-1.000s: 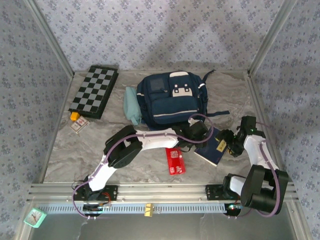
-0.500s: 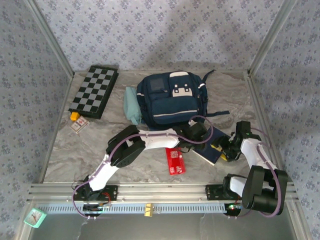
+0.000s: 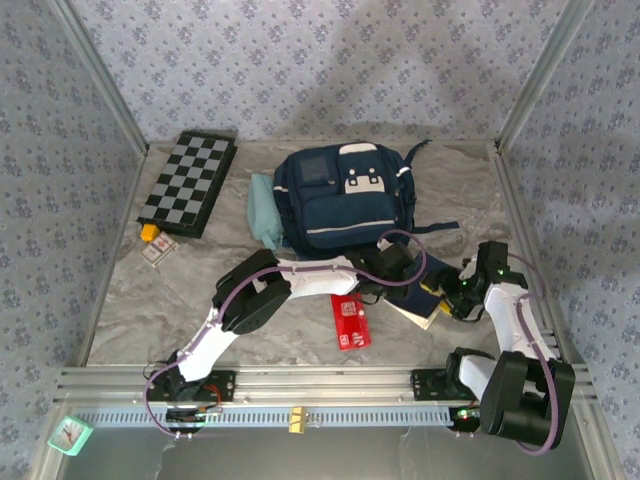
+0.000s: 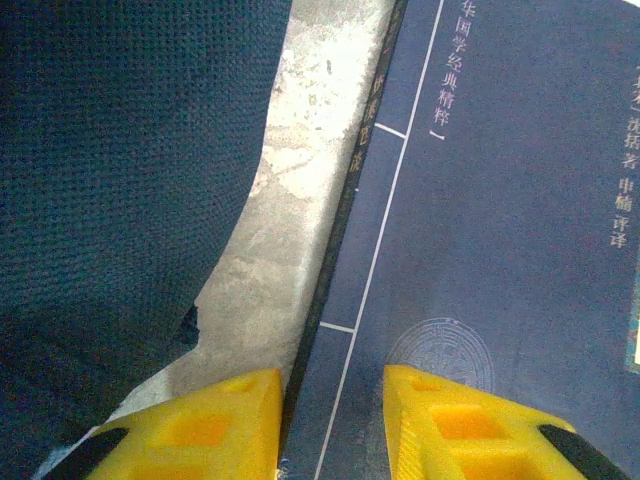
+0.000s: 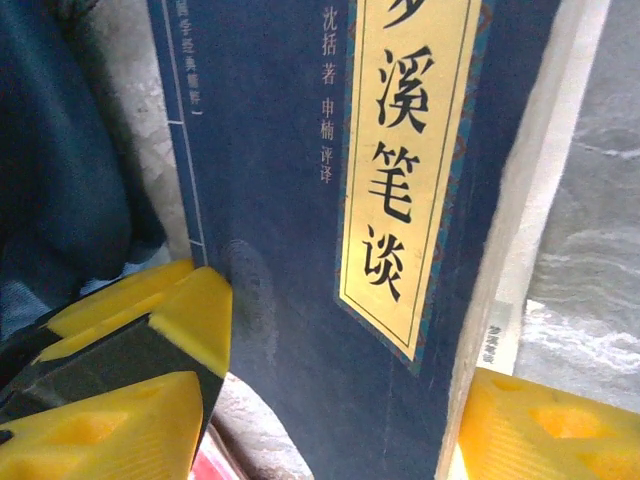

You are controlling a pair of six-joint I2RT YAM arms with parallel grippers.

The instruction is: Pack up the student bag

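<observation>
The student bag (image 3: 340, 200), navy with white patches, lies at the back centre, its fabric (image 4: 110, 170) at the left of the left wrist view. A navy book (image 3: 425, 290) with a gold title label (image 5: 410, 170) lies in front of it, its right edge tilted up and showing white pages. My left gripper (image 3: 403, 274) (image 4: 330, 425) is part shut, its yellow fingers straddling the book's spine edge (image 4: 340, 240). My right gripper (image 3: 452, 298) (image 5: 320, 440) stands open round the book's near corner, one fingertip (image 5: 540, 430) against the page edge.
A red packet (image 3: 350, 322) lies just left of the book. A teal pouch (image 3: 264, 210) leans on the bag's left side. A chessboard (image 3: 190, 183) and small items (image 3: 156, 245) sit at the far left. Metal frame posts edge the table.
The right gripper has moved in against the book's right edge, which has lifted and shows its white pages. The jaws of both grippers have narrowed. The left arm has barely shifted.
</observation>
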